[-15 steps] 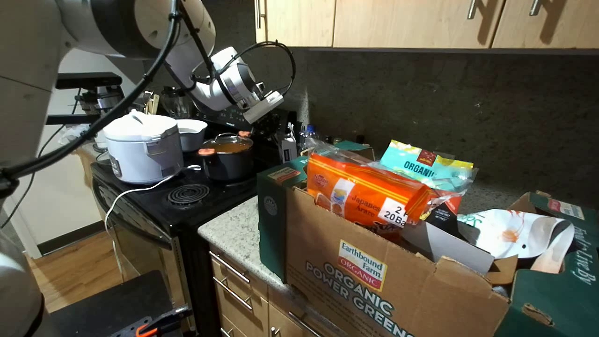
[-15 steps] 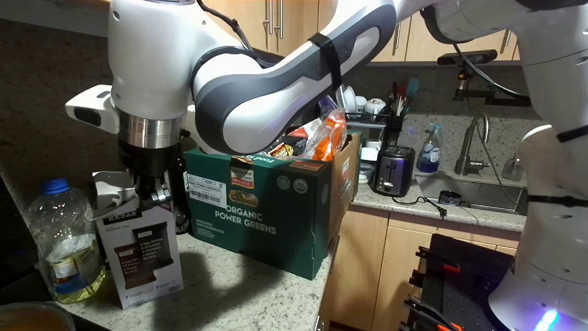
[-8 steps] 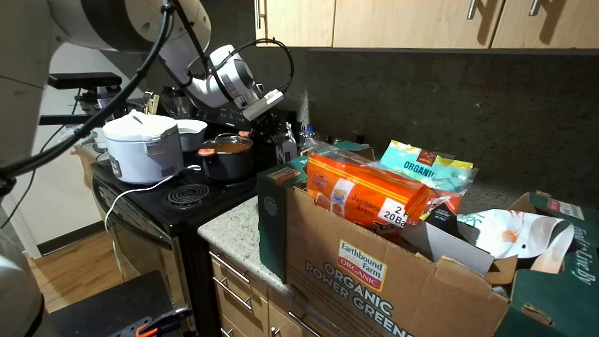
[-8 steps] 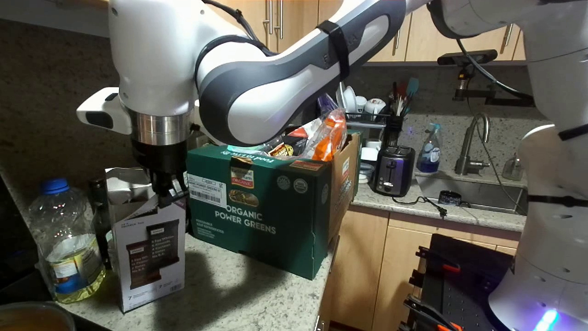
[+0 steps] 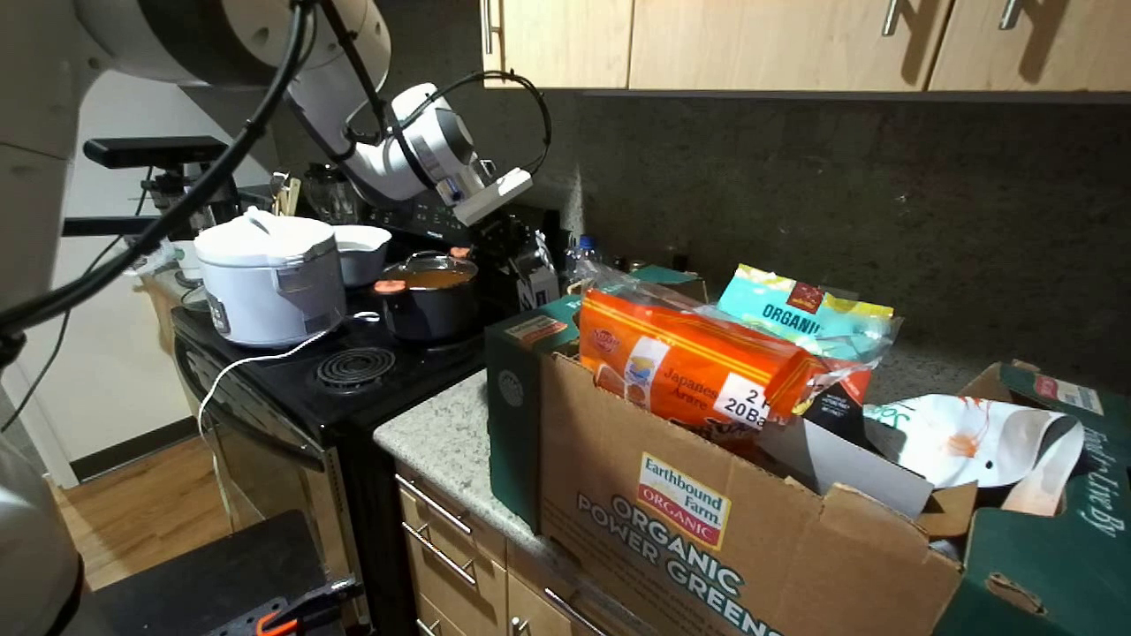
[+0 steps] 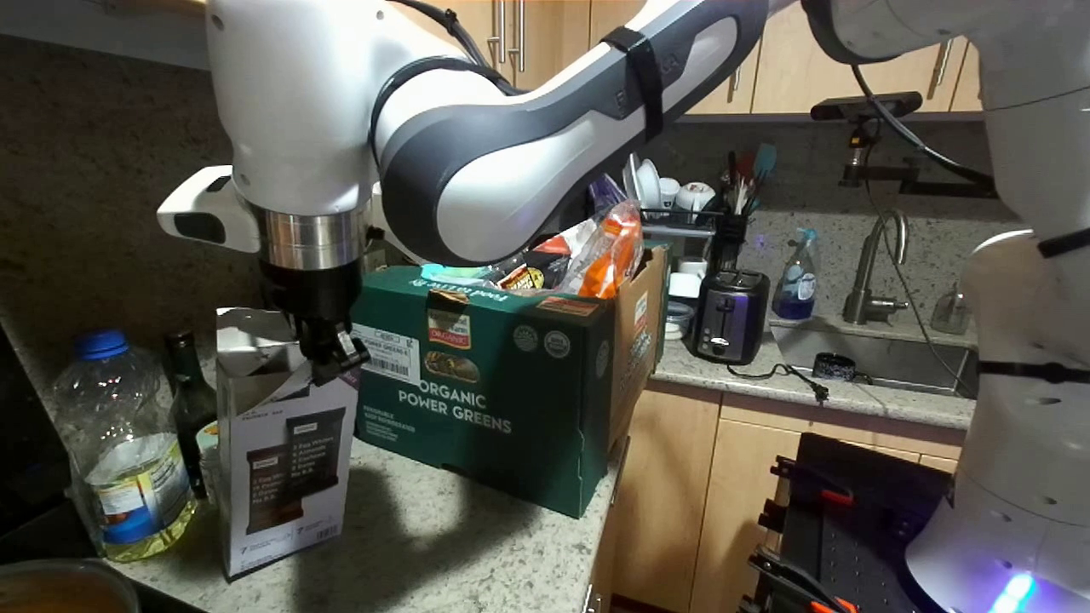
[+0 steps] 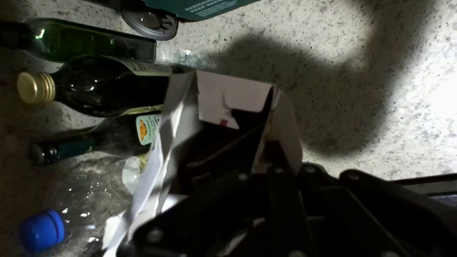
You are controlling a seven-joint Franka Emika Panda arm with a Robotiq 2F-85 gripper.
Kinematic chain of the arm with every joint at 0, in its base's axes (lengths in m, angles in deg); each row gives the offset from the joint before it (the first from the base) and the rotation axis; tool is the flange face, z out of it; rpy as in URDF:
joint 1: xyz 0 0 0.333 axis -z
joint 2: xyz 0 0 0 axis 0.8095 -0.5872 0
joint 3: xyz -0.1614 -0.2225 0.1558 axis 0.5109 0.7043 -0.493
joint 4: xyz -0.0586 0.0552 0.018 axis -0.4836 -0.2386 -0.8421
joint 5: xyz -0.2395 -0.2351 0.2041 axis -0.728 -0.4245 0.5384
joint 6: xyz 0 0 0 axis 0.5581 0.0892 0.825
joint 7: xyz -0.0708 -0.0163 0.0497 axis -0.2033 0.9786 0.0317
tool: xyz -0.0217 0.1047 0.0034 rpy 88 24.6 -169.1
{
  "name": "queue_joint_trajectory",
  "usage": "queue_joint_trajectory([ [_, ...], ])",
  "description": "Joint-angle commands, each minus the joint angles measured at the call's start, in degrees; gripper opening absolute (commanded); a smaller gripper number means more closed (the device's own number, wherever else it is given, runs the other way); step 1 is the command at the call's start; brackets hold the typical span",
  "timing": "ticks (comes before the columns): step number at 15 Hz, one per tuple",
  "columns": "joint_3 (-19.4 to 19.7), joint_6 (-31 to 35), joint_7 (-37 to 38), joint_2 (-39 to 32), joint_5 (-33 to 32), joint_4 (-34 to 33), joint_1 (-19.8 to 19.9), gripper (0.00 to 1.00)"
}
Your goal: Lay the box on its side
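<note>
Tipping of the box by its top edge. In an exterior view the tall white box stands at the lower left of the frame, mouth uppermost, base on the worktop. Within the last second its top has swung toward the right of the frame: a clear leftward lean has given way to a near-upright stance, with at most a slight lean to the right. The foot of the box has kept nearly the same place. The gripper has travelled the same way and sits at the upper right corner of the printed face, jaws together; whether cardboard is pinched between them cannot be told.

Compared with the earlier frame, the lettered strip along the box's top no longer shows, and a dark bottle at left has come into view. The blue-capped bottle and the large green carton have not moved.

The box is not yet on its side. Its present lean seems too slight for it to fall unaided; continued travel rightward would probably be needed, with some risk of bending the thin wall.
</note>
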Motion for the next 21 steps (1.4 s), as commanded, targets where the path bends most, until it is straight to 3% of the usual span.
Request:
queue_joint_trajectory([
  [1, -0.8, -1.0, -1.9, 1.5, 1.7, 3.9, 1.0, 0.0],
  [21, -1.9, -0.1, -1.1, 7.9, 6.7, 14.4, 1.4, 0.0],
])
